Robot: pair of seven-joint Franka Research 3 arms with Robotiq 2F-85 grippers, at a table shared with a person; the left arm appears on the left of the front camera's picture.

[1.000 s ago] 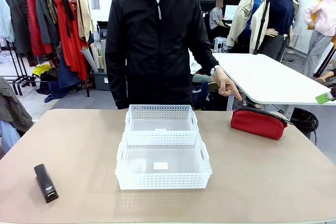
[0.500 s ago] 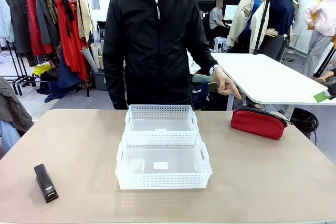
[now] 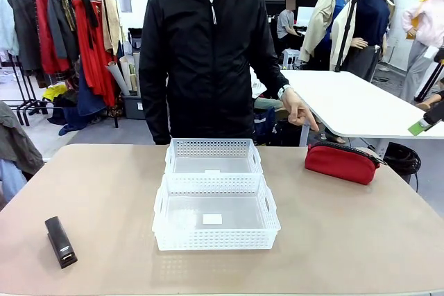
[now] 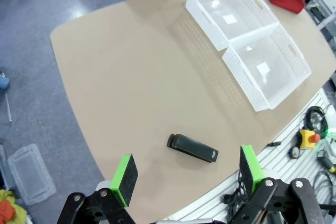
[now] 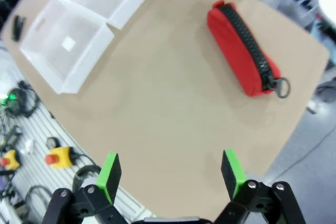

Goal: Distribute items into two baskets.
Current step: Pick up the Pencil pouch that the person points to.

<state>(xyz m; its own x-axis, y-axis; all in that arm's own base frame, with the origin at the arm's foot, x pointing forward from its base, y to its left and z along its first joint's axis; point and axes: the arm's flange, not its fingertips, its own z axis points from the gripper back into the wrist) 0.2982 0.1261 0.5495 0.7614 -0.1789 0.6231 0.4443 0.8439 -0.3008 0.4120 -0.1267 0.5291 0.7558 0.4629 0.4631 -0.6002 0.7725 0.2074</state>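
Two baskets, both empty, so I judge the sorting has not begun and we are at the approach step.

Largest first: the desk (image 3: 361,240) carries everything. The near basket (image 3: 215,239) and the far basket (image 3: 214,148) sit touching end to end, well ahead of both hands. The red pouch (image 5: 239,56) lies zipper-up on the desk, ahead of my right hand (image 5: 170,171) and off towards its right-side finger, well apart from it and outside either basket (the person (image 3: 208,67) points a finger down at it from the far side). The stapler (image 4: 192,148) lies flat just ahead of my left hand (image 4: 186,169), roughly between the lines of its two fingers and well apart from the baskets. Both hands are spread as wide as they go and carry nothing.

Next, as I judge it, the left hand should come down over the stapler with the wrist turned so the pads cross its narrow width. The right hand needs to travel forward and straddle the pouch across its short side, squeezing mid-body since soft fabric will give. Then one thing goes to each basket.

Against a second ago, pouch, stapler and baskets lie unchanged. The person has shifted slightly, finger still aimed at the pouch. At the front view's right edge, my right hand's green pad has crept a little inward.
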